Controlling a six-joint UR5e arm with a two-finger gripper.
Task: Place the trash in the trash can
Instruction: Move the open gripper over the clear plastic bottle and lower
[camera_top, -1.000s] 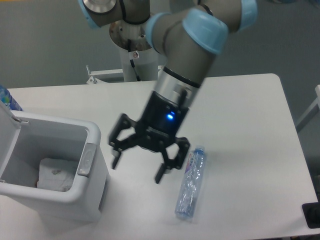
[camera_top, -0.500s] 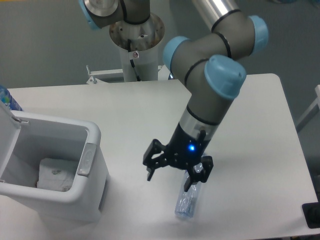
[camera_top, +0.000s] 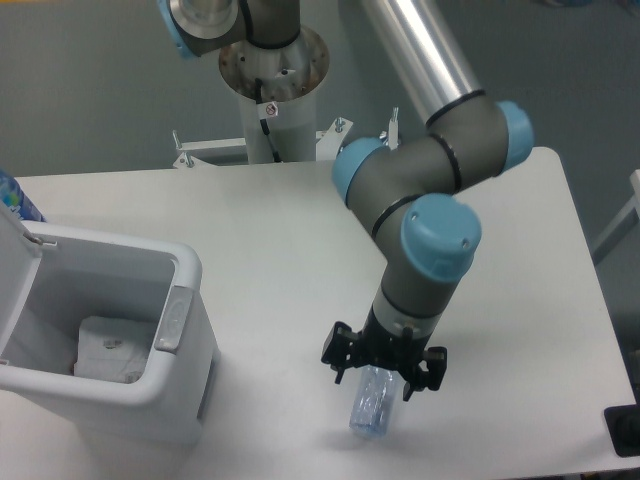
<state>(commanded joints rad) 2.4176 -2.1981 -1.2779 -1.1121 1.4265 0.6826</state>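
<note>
The crushed clear plastic bottle (camera_top: 371, 408) lies on the white table near its front edge; only its lower end shows under the arm. My gripper (camera_top: 383, 372) is open and still well above the bottle, not closed on it. The crumpled white paper wrapper (camera_top: 110, 350) lies in the bottom of the white trash can (camera_top: 190, 375) at the front left. The can's lid (camera_top: 18, 232) stands open and the grey latch tab (camera_top: 173, 318) sits on its right rim.
The arm's base column (camera_top: 272, 95) stands behind the table's back edge. A blue-printed object (camera_top: 12, 198) peeks in at the left edge. A dark object (camera_top: 624, 430) sits at the front right corner.
My gripper has swung right and down from beside the trash can, turned, and lowered until its open fingers hang well above the bottle. The bottle and wrapper have not moved.
</note>
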